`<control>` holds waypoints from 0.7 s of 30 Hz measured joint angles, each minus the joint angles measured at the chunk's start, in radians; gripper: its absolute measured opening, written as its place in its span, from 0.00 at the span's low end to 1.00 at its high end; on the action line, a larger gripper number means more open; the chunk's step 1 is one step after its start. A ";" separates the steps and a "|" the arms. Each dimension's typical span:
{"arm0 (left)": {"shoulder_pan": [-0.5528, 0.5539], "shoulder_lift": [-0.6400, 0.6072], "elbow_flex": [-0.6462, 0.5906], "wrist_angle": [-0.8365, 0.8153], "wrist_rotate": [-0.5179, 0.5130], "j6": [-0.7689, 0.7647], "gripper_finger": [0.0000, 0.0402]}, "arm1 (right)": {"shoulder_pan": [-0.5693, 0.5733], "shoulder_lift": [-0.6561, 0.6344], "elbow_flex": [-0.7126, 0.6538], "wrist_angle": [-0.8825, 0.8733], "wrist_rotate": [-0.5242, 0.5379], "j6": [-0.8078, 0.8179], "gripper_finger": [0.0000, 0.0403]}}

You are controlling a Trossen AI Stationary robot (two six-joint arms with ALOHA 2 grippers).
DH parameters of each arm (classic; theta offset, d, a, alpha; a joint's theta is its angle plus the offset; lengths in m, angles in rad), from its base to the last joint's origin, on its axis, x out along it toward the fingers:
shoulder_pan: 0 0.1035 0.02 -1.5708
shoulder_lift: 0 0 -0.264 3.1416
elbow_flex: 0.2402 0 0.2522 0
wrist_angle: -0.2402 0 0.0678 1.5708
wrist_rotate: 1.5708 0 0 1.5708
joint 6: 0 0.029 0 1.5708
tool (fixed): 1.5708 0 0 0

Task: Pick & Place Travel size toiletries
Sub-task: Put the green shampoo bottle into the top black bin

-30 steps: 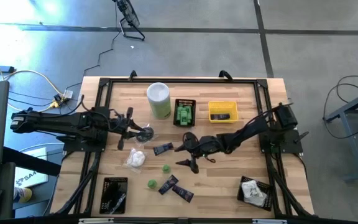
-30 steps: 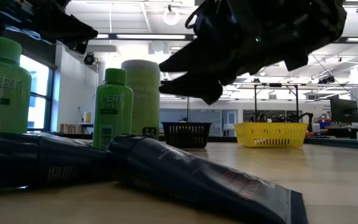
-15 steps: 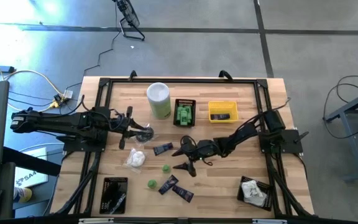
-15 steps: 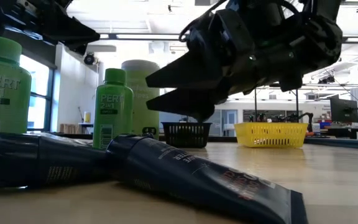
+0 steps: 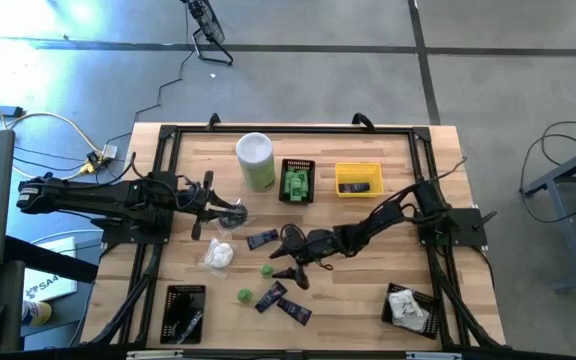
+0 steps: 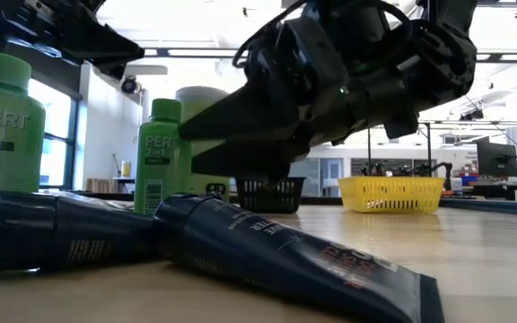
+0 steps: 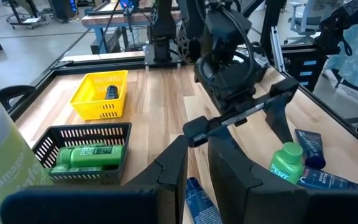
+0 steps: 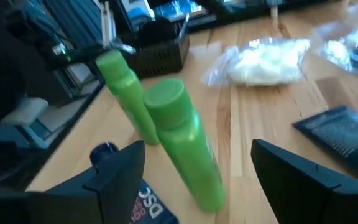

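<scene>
Two small green bottles stand upright on their bases, one (image 5: 267, 270) just ahead of my right gripper (image 5: 286, 268), the other (image 5: 244, 295) nearer the table's near edge. My right gripper is open. In the right wrist view (image 8: 197, 149) its fingers stand on either side of the nearer green bottle (image 8: 185, 146) without a touch that I can see. Navy tubes (image 5: 262, 239) (image 5: 271, 297) (image 5: 294, 311) and a white packet (image 5: 218, 254) lie flat on the wood. My left gripper (image 5: 230, 213) waits over the table's left part with only a thin slit between its fingers (image 7: 197, 140).
A tall white-and-green canister (image 5: 255, 160) stands toward the far edge, with a black basket of green bottles (image 5: 297, 182) and a yellow basket (image 5: 358, 180) to its right. Two more black baskets sit near the near edge, at left (image 5: 184, 312) and at right (image 5: 408, 305).
My right gripper has moved toward the table's left and near edges and come down, closing in on the upright green bottle until its open fingers flank it. The bottles, tubes and left arm have stayed put.
</scene>
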 joint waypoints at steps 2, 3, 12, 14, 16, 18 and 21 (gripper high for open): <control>0.000 0.000 0.000 -0.001 0.000 0.000 0.15 | 0.002 0.000 0.000 -0.027 0.004 -0.001 0.71; 0.000 0.000 0.000 -0.001 0.000 0.000 0.15 | 0.002 0.000 0.000 -0.031 0.005 -0.001 0.71; 0.000 0.000 0.000 -0.007 0.000 -0.036 0.15 | 0.019 0.000 0.000 -0.063 0.053 0.001 0.71; 0.000 0.000 0.000 -0.009 0.000 -0.047 0.15 | 0.026 0.000 0.000 -0.069 0.083 -0.004 0.71; 0.000 0.000 0.000 -0.016 0.000 -0.050 0.15 | 0.033 0.000 0.000 -0.061 0.109 -0.009 0.71; 0.000 0.000 0.000 -0.028 0.000 -0.050 0.15 | 0.034 0.000 0.000 -0.058 0.112 -0.009 0.71; 0.000 0.000 0.000 -0.030 0.000 -0.050 0.15 | 0.034 0.000 0.000 -0.057 0.112 -0.005 0.71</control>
